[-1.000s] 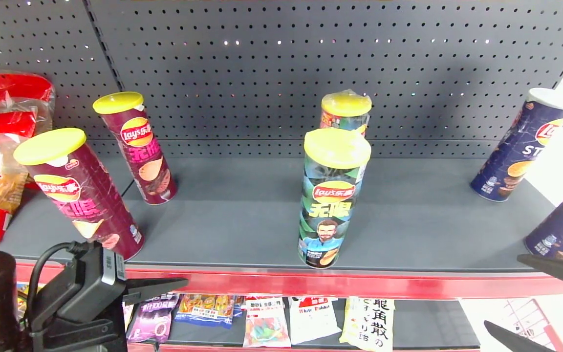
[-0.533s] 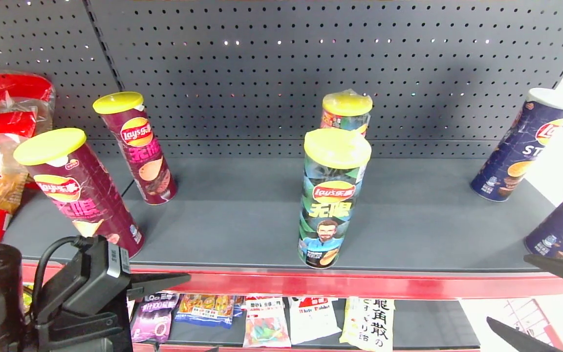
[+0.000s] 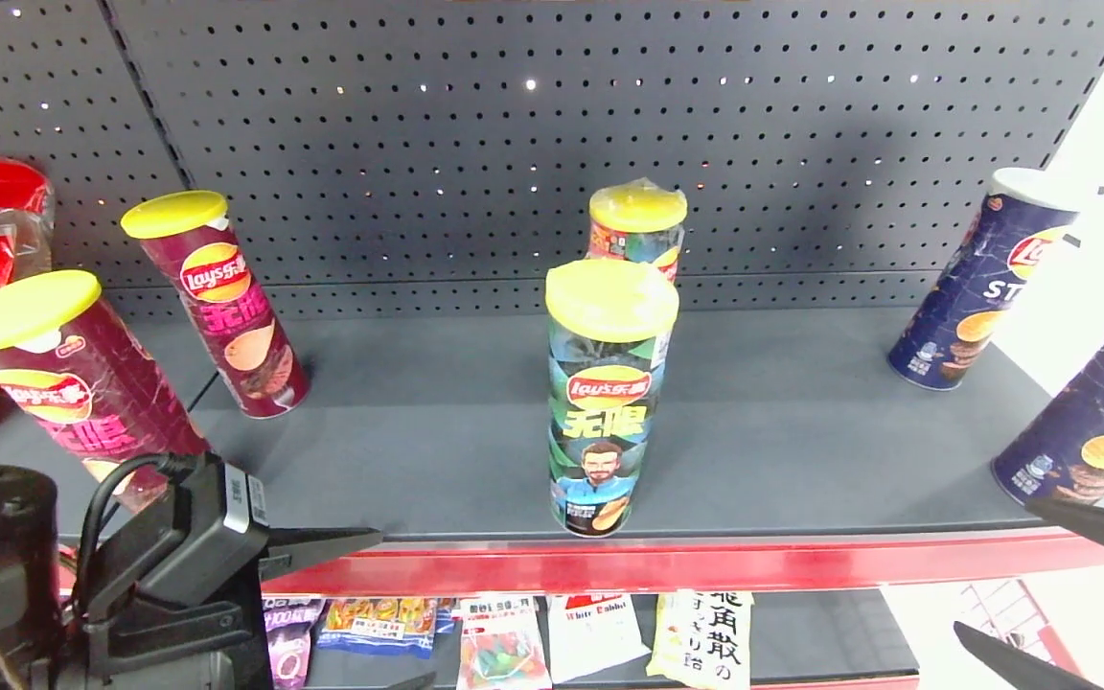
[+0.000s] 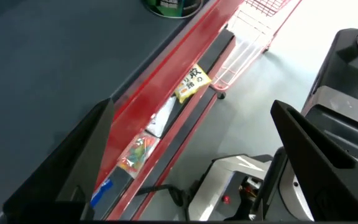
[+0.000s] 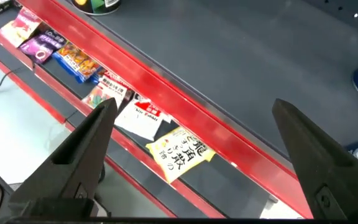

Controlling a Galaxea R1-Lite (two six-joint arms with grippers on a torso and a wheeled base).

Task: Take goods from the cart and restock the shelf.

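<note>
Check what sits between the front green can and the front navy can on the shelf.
Nothing. In the head view the stretch from the front green can to the front navy can is bare grey shelf.

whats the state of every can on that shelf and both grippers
front maroon can, standing, yellow lid on
back maroon can, standing, yellow lid on
front green can, standing near the front edge of the shelf, yellow lid on
back green can, standing behind it, yellow lid on
far blue can, standing, white lid on
near blue can, standing, top out of frame
left gripper, open, empty
right gripper, open, empty
</note>
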